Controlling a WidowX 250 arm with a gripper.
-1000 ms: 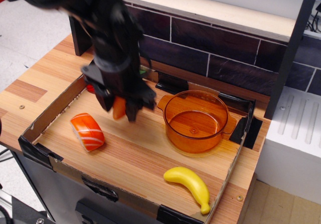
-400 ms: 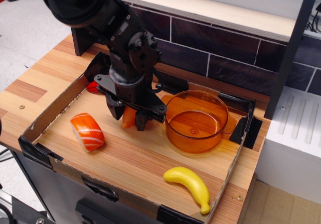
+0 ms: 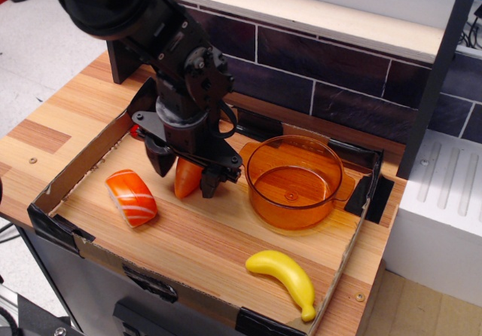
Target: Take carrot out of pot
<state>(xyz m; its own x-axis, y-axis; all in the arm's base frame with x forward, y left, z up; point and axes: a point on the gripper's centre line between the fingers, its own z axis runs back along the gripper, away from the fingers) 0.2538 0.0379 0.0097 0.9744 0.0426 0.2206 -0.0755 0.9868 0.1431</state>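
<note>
Pincer (image 3: 185, 176) open around the carrot (image 3: 186, 178), tip down, just above the desk (image 3: 218, 238) inside the cardboard tray (image 3: 71, 174), near its back-left corner. Pot (image 3: 294, 181) empty, just beside, toward the right edge. Salmon sushi piece (image 3: 131, 197) near the left edge; banana (image 3: 286, 276) at the front-right corner.

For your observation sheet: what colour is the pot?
Translucent orange pot, clearest in the observation.image view.
</note>
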